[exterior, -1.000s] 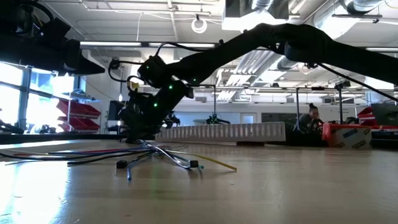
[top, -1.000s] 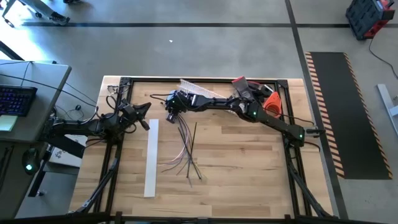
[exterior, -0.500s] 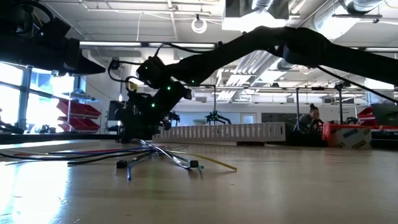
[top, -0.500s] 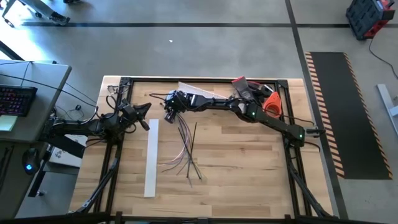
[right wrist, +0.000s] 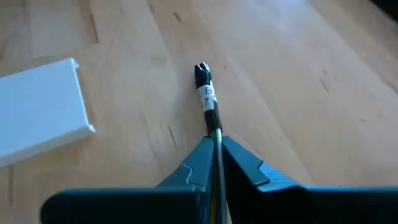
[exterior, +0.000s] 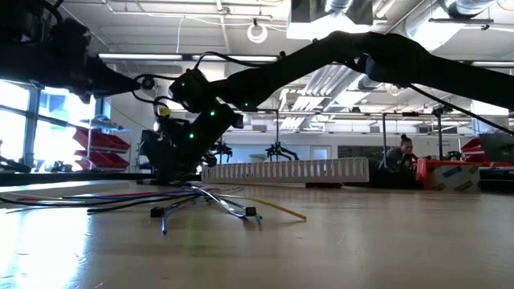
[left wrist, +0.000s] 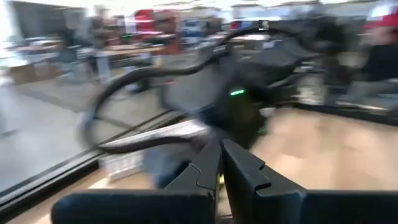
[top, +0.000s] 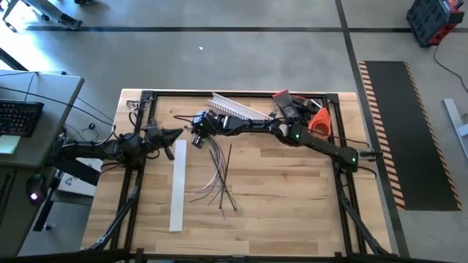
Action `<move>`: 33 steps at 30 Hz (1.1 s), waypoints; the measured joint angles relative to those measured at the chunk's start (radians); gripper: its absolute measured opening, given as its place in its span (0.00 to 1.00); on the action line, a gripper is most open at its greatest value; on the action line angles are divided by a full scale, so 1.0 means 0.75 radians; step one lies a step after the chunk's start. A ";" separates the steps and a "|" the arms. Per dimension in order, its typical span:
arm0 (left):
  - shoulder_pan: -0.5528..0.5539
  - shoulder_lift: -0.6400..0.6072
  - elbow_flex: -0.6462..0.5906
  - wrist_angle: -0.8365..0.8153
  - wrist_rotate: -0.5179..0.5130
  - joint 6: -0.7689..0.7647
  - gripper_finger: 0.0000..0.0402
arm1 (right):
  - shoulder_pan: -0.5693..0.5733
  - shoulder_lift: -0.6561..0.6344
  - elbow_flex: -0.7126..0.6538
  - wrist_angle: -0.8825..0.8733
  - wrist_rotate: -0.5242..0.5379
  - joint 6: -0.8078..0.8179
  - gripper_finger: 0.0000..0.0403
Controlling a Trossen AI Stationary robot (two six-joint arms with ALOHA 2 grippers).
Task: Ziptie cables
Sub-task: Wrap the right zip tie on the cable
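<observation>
Where the right gripper (right wrist: 214,146) stood open a moment ago, its fingers now pinch one tagged wire end of the cables (top: 219,174), fanned on the worktop (top: 292,190) behind; gathering can begin. Left gripper (top: 174,134), closed, has edged nearer.

Even, bright daylight fills the high view; the desk (top: 292,197) shows only soft, short shadows. In the low view, ceiling lamps (exterior: 257,32) and a window (exterior: 32,128) at the room's far side glare, leaving the arms as dark silhouettes, and the desk's near edge is out of focus. The left wrist view is smeared by motion blur; the right wrist view is sharp.
</observation>
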 joint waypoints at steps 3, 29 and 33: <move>-0.035 0.000 0.001 0.019 0.038 -0.004 0.00 | 0.018 -0.012 -0.004 0.080 0.033 -0.013 0.01; -0.496 0.000 0.116 -0.039 -0.131 0.003 0.00 | 0.135 -0.641 -0.001 0.062 0.162 -0.451 0.00; -0.535 0.000 0.116 -0.061 -0.193 0.008 0.00 | 0.166 -0.729 0.004 -0.001 0.212 -0.517 0.00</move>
